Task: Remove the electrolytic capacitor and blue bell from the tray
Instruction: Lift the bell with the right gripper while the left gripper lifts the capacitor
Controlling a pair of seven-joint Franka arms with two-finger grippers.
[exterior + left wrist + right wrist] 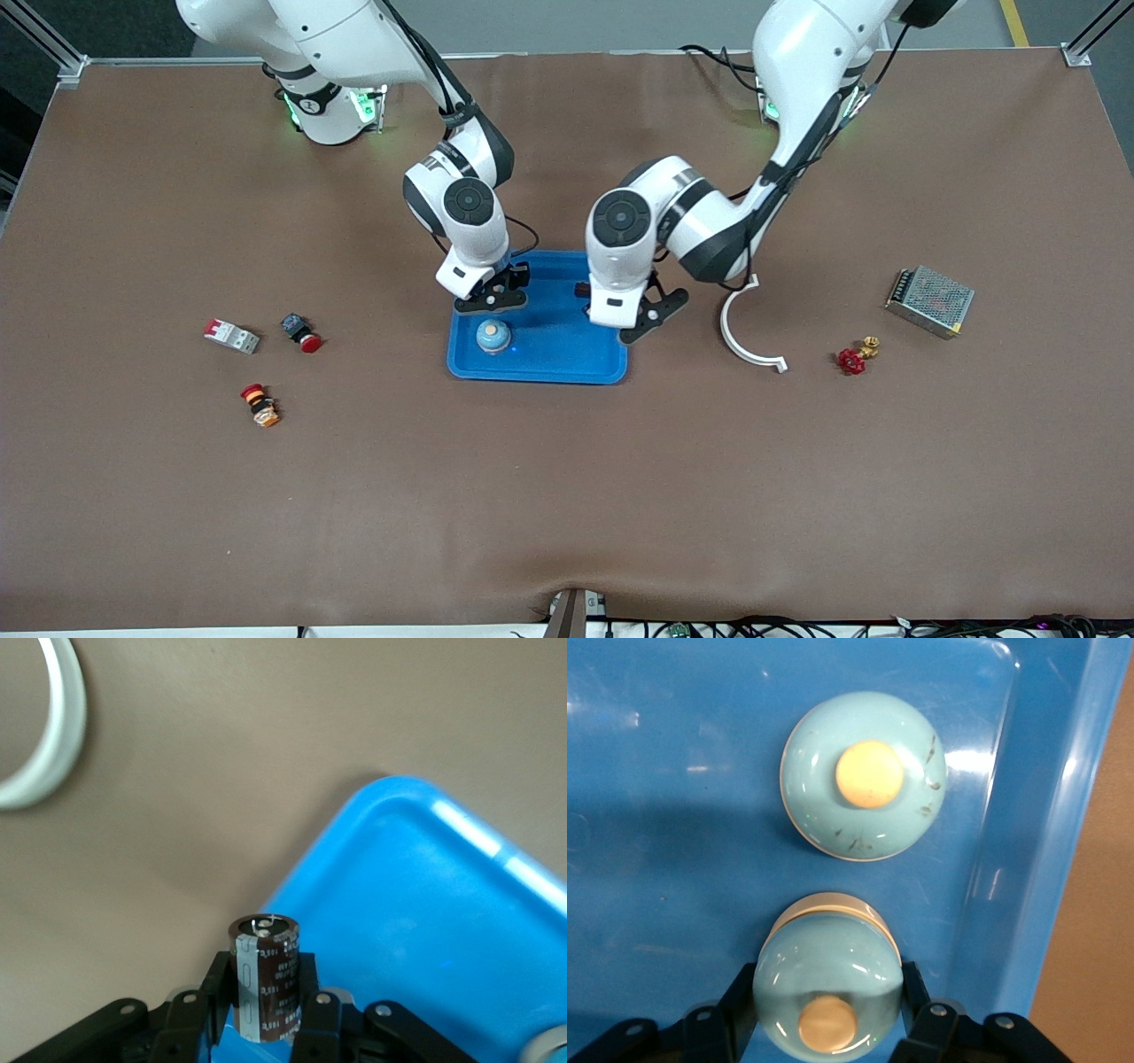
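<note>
Brown cloth covers the worktop (567,496), and 2 white arms reach down from their bases along its edge farthest from the front camera. At the worktop's middle lies a blue tray (567,359), the biggest loose thing. Next in size is a metal mesh box (929,301) near the worktop's edge at the left arm's end. A white curved strip (742,332) lies between that box and the tray. The right claw (493,299) hangs over the tray's end toward the right arm, its fingers clamped on a pale blue bell (828,979) that is tipped so its cream knob faces the wrist camera. A second bell (493,336) of the same kind stands upright on the tray floor, close to the tray's edge nearest the front camera. The left claw (653,312) hangs over the tray's edge toward the left arm, closed on a brown capacitor (266,979) with a grey stripe. The capacitor is held on its side above the tray's rim. Toward the right arm's end of the worktop lie a white circuit breaker (232,336), a red-capped push button (301,332) and, nearer the front camera, an orange switch (260,406). Toward the left arm's end, a red valve handle (851,361) lies just beside a small brass fitting (871,346).
</note>
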